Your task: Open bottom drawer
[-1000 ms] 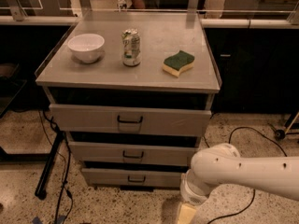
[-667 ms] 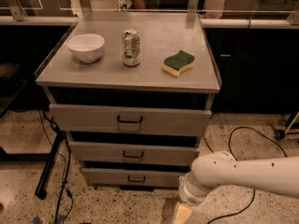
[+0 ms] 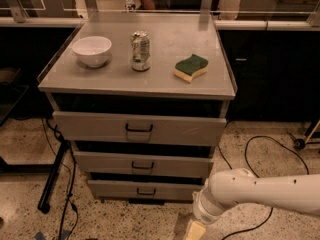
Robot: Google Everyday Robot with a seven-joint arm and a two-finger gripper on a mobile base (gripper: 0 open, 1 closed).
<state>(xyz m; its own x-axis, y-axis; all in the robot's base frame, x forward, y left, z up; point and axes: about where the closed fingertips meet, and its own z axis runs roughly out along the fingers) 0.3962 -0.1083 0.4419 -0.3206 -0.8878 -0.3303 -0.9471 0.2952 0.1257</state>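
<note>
The bottom drawer (image 3: 115,189) is the lowest, narrowest grey front of the metal cabinet, with a small dark wire pull (image 3: 146,191) at its centre. It sits closed, or nearly so, under the mid-sized drawer (image 3: 105,163) and the tall top drawer (image 3: 95,127). My white arm (image 3: 260,191) reaches in from the right at floor level. The gripper (image 3: 196,231) hangs at the frame's bottom edge, below and to the right of the bottom drawer's pull and apart from it; only a yellowish part of it shows.
On the cabinet top (image 3: 165,81) stand a white bowl (image 3: 92,50), a drink can (image 3: 140,50) and a green-and-yellow sponge (image 3: 191,67). Black cables (image 3: 260,144) lie on the speckled floor at right, and a dark stand leg (image 3: 52,176) with cables is at left.
The arm has lowered a little and its elbow has moved down. The gripper stays at the bottom edge. The drawers have not moved.
</note>
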